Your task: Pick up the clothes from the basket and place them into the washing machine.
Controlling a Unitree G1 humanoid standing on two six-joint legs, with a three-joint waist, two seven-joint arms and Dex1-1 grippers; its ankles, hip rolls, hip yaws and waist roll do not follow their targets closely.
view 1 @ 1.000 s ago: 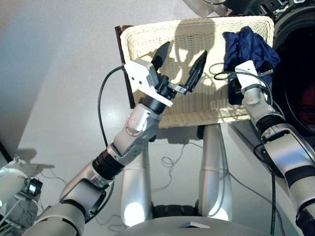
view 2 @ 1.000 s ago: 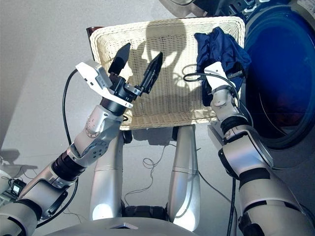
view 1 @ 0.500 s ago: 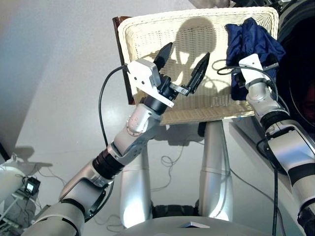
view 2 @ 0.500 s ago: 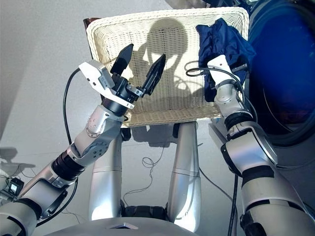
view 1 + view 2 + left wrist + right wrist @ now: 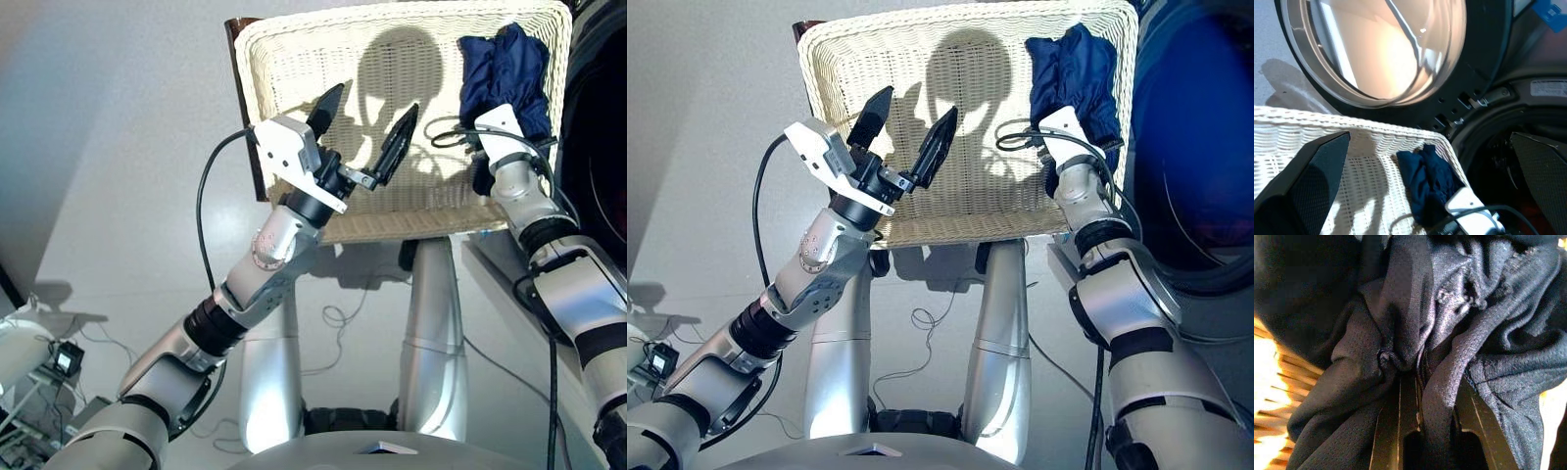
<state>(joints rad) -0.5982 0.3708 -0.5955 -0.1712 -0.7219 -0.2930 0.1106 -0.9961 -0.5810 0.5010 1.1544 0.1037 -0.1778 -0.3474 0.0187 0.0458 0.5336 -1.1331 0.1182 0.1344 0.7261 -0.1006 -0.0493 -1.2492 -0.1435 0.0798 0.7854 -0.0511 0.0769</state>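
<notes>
Navy blue soft fabric garment (image 5: 1076,70), crumpled into deep folds with a fine mesh-like weave, sits at the far right corner of the cream-white woven wicker basket (image 5: 921,69), bunched up against the rim there. My right gripper (image 5: 1420,396) is buried in it: the two black fingers (image 5: 1388,431) are drawn close together with a fold of the cloth pinched between them, and more cloth drapes over and around both. From the head views only the white wrist housing shows, pressed against the near side of the bundle.

My left gripper (image 5: 364,123) hangs over the middle of the basket, apart from the garment, its two pointed black fingers spread wide with nothing between them. Their shadows fall on the weave below.

Dark grey front-loading washing machine (image 5: 1488,98) stands just beside the basket's right end. Its round glass porthole door (image 5: 1376,49) is swung open beyond the basket's far rim, and the dark drum hole (image 5: 1498,161) gapes right behind the garment's corner. I cannot make out anything inside the drum with certainty.
</notes>
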